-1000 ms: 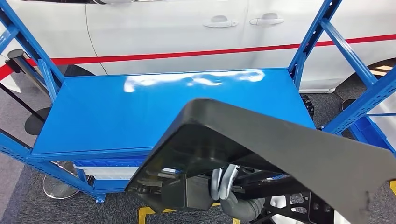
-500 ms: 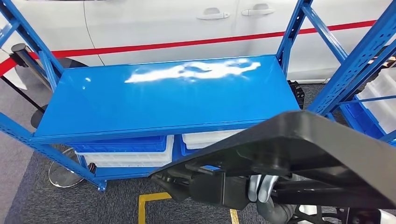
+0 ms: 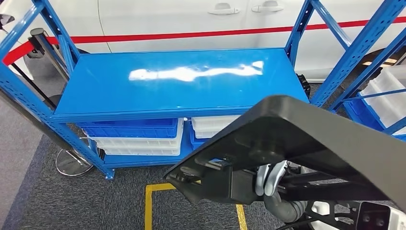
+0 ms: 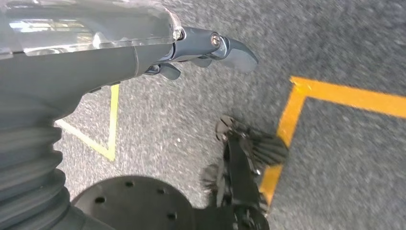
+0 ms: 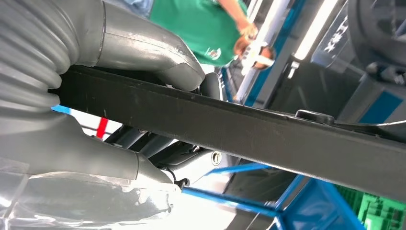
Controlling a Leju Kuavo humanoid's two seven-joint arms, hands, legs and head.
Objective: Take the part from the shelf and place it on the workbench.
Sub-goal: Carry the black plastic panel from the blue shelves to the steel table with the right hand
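The right hand (image 3: 270, 178) gripped the black plastic part (image 3: 306, 143), a large, flat moulded panel with ribs and clips on its underside, and held it in the air in front of the blue metal shelf (image 3: 177, 86). In the head view the panel slanted across the lower right, its rounded corner overlapping the front right edge of the shelf's top deck without touching it; pale fingers curled up against the panel's underside. In the right wrist view the grey thumb (image 5: 158, 52) pressed on one face of the panel's edge (image 5: 239, 129) and the rest of the hand (image 5: 91, 158) lay against the other face, so the part was clamped between them.

The top deck of the shelf was glossy blue with a white glare streak along the middle. Under it, blue and white plastic bins (image 3: 139, 136) were stacked on the lower level. A white car (image 3: 191, 19) with a red barrier belt in front of it stood behind the shelf. Yellow floor tape (image 3: 153, 201) marked the grey carpet near the front edge of the shelf.

The left hand (image 4: 210, 50) hung over the carpet, its fingers loosely apart and holding nothing. A person in a green shirt (image 5: 201, 24) appeared in the right wrist view.
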